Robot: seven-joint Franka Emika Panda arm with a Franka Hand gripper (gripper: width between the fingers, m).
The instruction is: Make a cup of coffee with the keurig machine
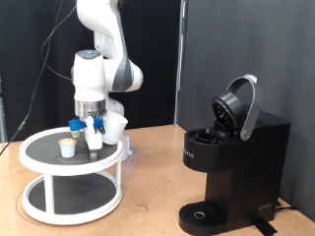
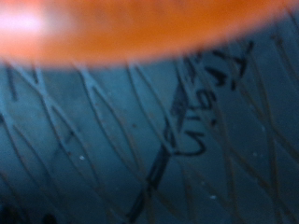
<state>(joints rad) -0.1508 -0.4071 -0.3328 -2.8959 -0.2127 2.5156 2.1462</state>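
The black keurig machine (image 1: 236, 162) stands at the exterior view's right with its rounded lid (image 1: 239, 106) hinged up and open. My gripper (image 1: 89, 133) is lowered over the black top of a round white stand (image 1: 59, 159) at the exterior view's left, its grey-tipped fingers apart. A small tan-topped pod (image 1: 67, 147) sits on the stand just left of the fingers. The white cup (image 1: 115, 127) stands on the stand just right of and behind the gripper, partly hidden by it. The wrist view is a blurred close-up of an orange band over a dark lined surface; no fingers show there.
The stand has two tiers and a raised white rim (image 1: 74, 169). The wooden table (image 1: 148, 197) lies between stand and machine. A black curtain hangs behind. The machine's round drip base (image 1: 202, 214) faces the exterior view's bottom.
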